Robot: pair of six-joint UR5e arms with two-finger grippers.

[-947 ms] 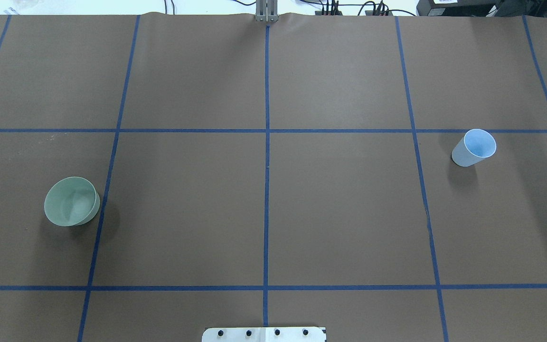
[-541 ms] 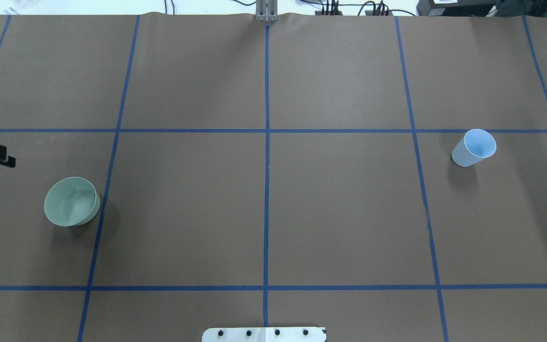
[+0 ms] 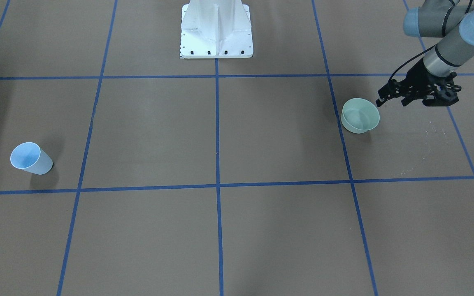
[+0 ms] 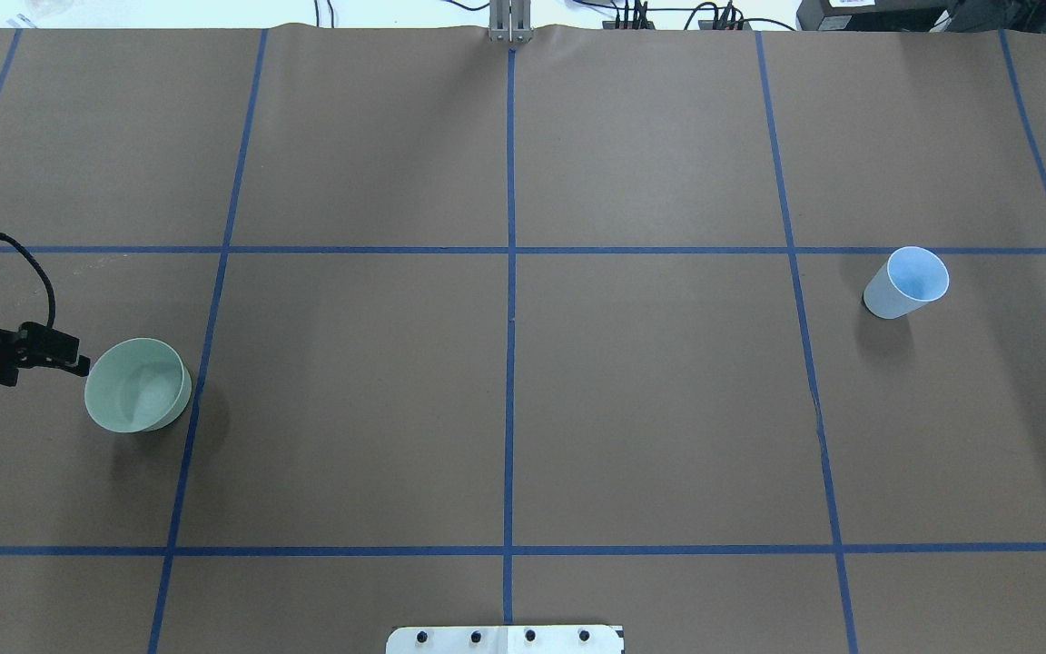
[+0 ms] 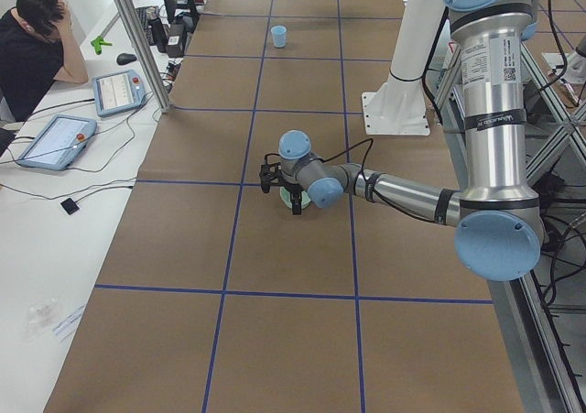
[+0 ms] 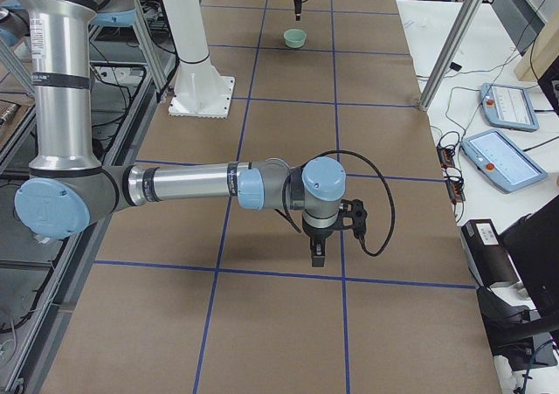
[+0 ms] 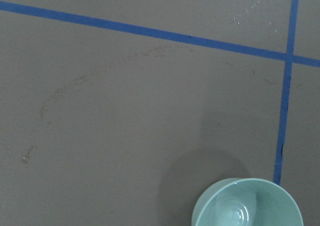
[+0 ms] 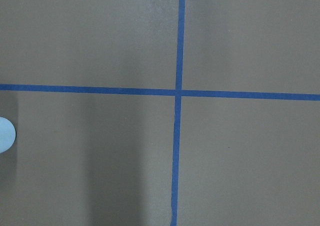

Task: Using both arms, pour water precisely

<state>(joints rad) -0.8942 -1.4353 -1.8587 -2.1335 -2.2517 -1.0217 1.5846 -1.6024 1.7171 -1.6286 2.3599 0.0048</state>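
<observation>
Green bowl just beside left tool

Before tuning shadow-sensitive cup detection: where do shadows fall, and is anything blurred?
Overhead exterior: soft shadows hug the green bowl and blue cup; all sharp. Left wrist-mounted: broad shadow beside the bowl. Right wrist-mounted: dim vertical band, cup cropped at the edge.

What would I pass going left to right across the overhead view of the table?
left gripper → green bowl → white base plate → blue cup
</observation>
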